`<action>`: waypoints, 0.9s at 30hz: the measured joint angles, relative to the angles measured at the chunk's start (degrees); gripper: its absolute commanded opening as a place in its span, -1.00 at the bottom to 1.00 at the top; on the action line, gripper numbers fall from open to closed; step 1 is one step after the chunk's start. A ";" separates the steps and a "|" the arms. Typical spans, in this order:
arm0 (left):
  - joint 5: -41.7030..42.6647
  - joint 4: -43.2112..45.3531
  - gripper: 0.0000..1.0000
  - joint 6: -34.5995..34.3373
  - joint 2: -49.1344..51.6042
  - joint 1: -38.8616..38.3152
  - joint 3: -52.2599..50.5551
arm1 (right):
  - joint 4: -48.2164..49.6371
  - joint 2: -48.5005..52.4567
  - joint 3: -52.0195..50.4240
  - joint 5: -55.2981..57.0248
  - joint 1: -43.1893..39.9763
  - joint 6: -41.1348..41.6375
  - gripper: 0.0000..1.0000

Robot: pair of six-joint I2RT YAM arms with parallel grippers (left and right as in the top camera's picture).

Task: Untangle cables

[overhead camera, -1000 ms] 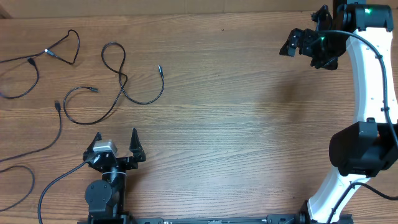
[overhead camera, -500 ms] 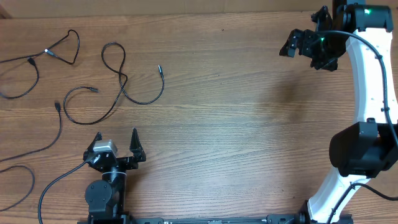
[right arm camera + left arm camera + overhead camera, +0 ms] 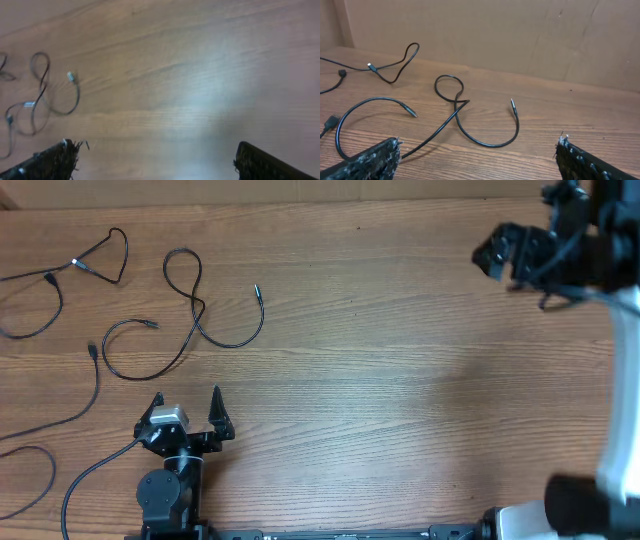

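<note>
Overhead view, near to far. At the near edge, left claw (image 3: pixel 187 394) parked, fingers spread, grasping nothing. Beyond it, on the left part of the worktop (image 3: pixel 380 380), the cables (image 3: pixel 232 345) in loose loops, one looped across itself, others cut off at the left edge. Far right, right claw (image 3: pixel 490 256) splayed and empty, motion-blurred and shifted rightward since half a second ago. Probably repositioning, well apart from any cable. Plug ends too small to identify.

The counter (image 3: pixel 400 430) is matt, grained wood. The cables (image 3: pixel 517 125) are smooth, faintly glossy black plastic. The left fingers (image 3: pixel 370 160) look rough-edged.
</note>
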 measured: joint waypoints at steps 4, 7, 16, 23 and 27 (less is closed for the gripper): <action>0.00 0.00 0.99 0.00 0.00 0.00 0.00 | -8.55 -7.87 -0.11 0.00 0.04 0.04 1.00; 0.00 0.00 0.99 0.00 0.00 0.00 0.00 | -8.46 -13.57 -0.11 -0.02 0.04 0.02 1.00; 0.00 0.00 0.99 0.00 0.00 0.00 0.00 | -9.14 -26.40 -0.79 -0.02 0.04 0.00 1.00; 0.00 -0.02 0.99 0.00 0.00 0.00 0.00 | -9.11 -40.04 -6.10 -0.02 0.04 0.02 1.00; 0.00 0.00 0.99 0.00 0.00 0.00 0.00 | -8.11 -51.17 -12.96 0.55 0.04 -0.04 1.00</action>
